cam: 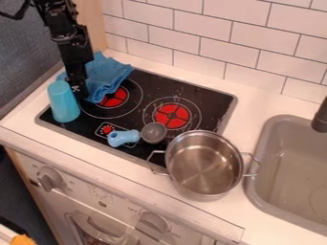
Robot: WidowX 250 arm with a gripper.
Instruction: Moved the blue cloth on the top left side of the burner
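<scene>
honestly, most of the blue cloth [108,76] sits right of my hand [78,91] in the picture, toward the wall [185,40]; can't tell if i'm gripping it.

Hangs at the upper left as a black, jointed robot arm [66,36], slightly slanted, ending in a slim, black, downward-pointing gripper [79,90].

From above the knobbed oven front [105,203], a fixed camera looked down at a slant past the pincer [79,91] toward the tiled wall [211,45] beyond. It was close enough to frame the stovetop [198,93] beneath the pincer and part of the sink [276,158] well apart from it.
</scene>
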